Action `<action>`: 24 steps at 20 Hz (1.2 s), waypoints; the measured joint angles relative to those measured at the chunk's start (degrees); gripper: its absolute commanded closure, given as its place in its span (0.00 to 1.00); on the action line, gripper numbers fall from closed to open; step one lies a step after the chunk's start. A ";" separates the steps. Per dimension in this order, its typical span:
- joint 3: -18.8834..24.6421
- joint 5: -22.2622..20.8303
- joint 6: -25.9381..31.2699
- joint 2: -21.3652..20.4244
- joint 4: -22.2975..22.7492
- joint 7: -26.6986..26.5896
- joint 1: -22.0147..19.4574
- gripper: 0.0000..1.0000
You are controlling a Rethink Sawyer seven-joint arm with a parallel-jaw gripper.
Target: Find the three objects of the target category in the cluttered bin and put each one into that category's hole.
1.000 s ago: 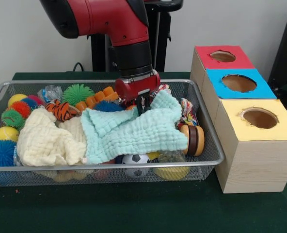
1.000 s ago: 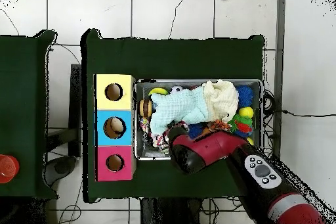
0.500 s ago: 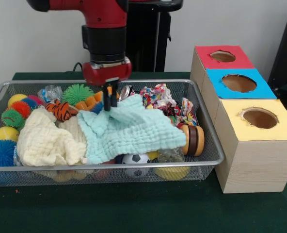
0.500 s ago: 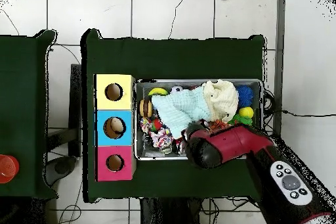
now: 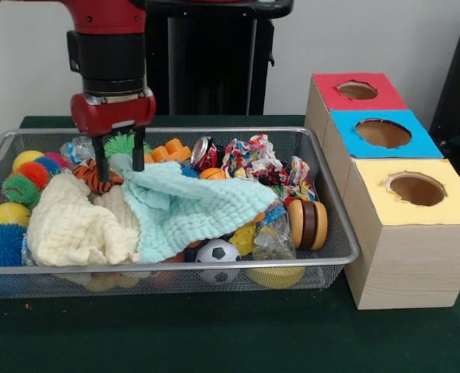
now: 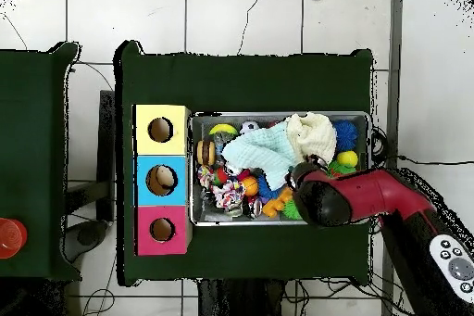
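Note:
The wire mesh bin (image 5: 345,242) is full of toys and two cloths. My gripper (image 5: 118,162) hangs over its far left part with its fingers (image 5: 98,167) spread open. The top corner of a mint green cloth (image 5: 191,206) lies between them. The cloth drapes over the bin's middle, next to a cream cloth (image 5: 74,225). To the right lie a red soda can (image 5: 204,151), a rope toy (image 5: 253,159), a toy hamburger and a small soccer ball (image 5: 217,256). In the overhead view the arm (image 6: 356,196) covers the gripper above the bin (image 6: 278,115).
Three wooden boxes with holes stand right of the bin: red top (image 5: 331,97), blue top (image 5: 416,144), yellow top (image 5: 455,206). A tiger toy (image 5: 98,177), a green spiky ball (image 5: 123,146) and several coloured balls (image 5: 20,190) fill the bin's left end.
My gripper moved left along the bin's far side, dragging the mint cloth with it and uncovering the can and rope toy. Its fingers were shut on the cloth and now stand apart.

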 measured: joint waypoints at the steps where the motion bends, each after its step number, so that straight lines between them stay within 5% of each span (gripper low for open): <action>1: 0.37 0.01 0.00 -0.01 -0.14 -1.06 -0.29 0.00; 12: 0.80 1.60 0.18 -0.96 -0.07 -2.11 3.18 0.00; 21: -4.40 18.13 6.96 -4.40 7.73 -1.21 15.38 0.00; 24: -6.26 20.58 7.43 -4.84 9.53 -0.20 19.22 0.00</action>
